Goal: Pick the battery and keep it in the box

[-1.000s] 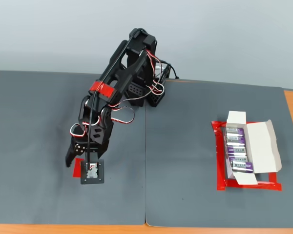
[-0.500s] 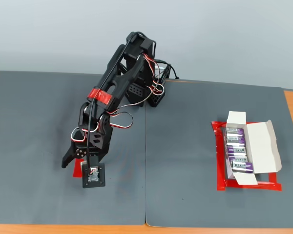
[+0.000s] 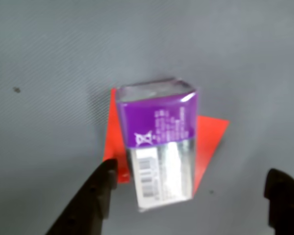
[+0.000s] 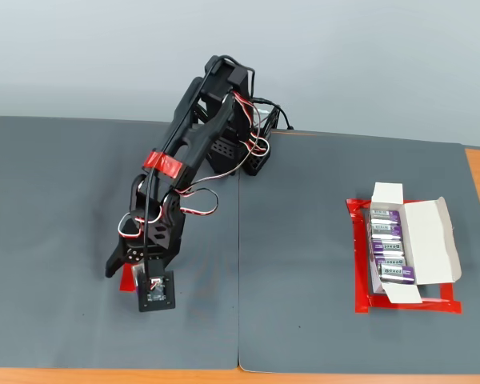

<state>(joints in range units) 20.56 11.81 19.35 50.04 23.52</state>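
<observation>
In the fixed view, the box (image 4: 416,244) is seen lying open at the right of the table (image 4: 304,240), its flaps folded outward, inside a red tape outline (image 4: 360,264). Five purple-and-silver batteries (image 4: 389,244) are packed in it in a row, side by side and touching.

The table is covered by two dark grey mats that meet along a seam near the middle; bare orange wood is visible at the far edges, and a pale plain wall stands behind.

The arm (image 4: 200,144) is bent forward and down from its base at the back of the table, toward the left mat, with red tape wrapped around one link and red and white wires looped along it. The pincer (image 4: 128,272) is held low over the mat.

In the wrist view, the battery (image 3: 159,142) is shown lying on a flat red tape patch (image 3: 208,142), purple end away from the camera and silver labelled end nearer. The pincer (image 3: 191,191) is spread wide and grips nothing: one finger (image 3: 95,196) is just beside the battery's left lower corner, the other is well apart on the right.
</observation>
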